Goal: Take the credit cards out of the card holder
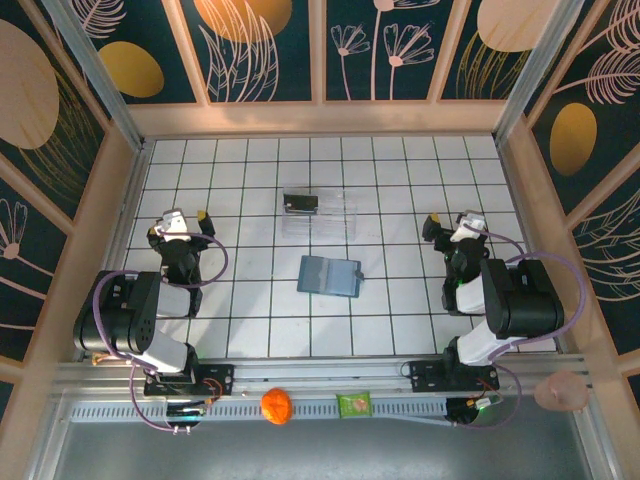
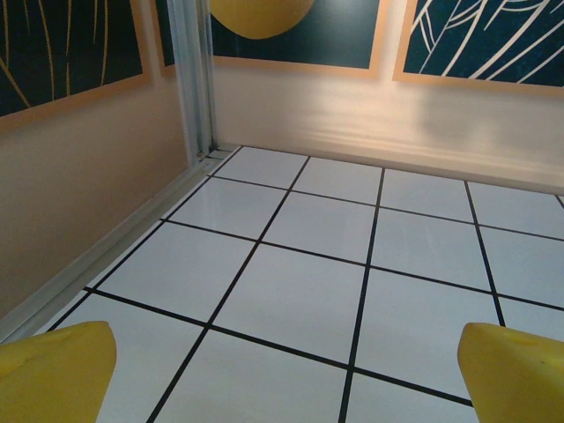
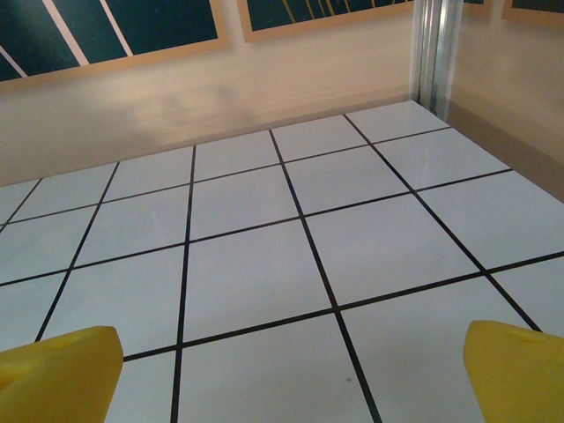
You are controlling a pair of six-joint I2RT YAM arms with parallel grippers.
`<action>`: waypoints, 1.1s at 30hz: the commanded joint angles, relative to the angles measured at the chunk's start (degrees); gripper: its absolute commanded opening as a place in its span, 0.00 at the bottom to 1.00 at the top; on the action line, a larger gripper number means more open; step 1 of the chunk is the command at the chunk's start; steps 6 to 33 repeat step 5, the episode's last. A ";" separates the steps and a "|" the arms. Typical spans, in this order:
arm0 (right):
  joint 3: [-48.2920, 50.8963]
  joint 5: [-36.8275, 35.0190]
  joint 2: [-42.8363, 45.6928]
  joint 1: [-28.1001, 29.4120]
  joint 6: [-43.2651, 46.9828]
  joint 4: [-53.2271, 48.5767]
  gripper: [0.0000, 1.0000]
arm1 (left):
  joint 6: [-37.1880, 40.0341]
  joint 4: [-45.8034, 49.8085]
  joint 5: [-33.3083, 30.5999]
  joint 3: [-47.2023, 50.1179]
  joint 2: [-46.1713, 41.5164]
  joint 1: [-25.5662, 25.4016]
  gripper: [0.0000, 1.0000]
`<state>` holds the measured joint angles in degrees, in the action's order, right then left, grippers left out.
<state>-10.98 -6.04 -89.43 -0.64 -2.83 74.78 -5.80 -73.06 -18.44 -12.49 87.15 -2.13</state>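
Top external shows flat teal card holder (image 1: 329, 276), perhaps fabric; left claw (image 1: 181, 222) and right claw (image 1: 456, 220) gape wide.

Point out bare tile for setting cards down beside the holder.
Free: tiles between left gripper and card holder; likewise card holder to right gripper; far rows between clear tray and back wall. Crowded: centre, clear tray just beyond card holder.

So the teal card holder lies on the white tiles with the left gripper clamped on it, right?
No. The top view shows the card holder lying on the white tiles, but the left gripper is open and apart from it.
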 commanded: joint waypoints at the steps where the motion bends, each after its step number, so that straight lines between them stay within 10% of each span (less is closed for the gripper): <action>1: -0.71 -1.25 -0.13 0.38 0.98 2.78 0.99 | -0.35 -1.83 0.73 -0.17 0.06 0.29 0.99; 33: -0.73 -1.25 -0.11 0.43 0.98 2.76 0.99 | -0.44 -1.91 0.68 0.01 -0.02 0.29 0.99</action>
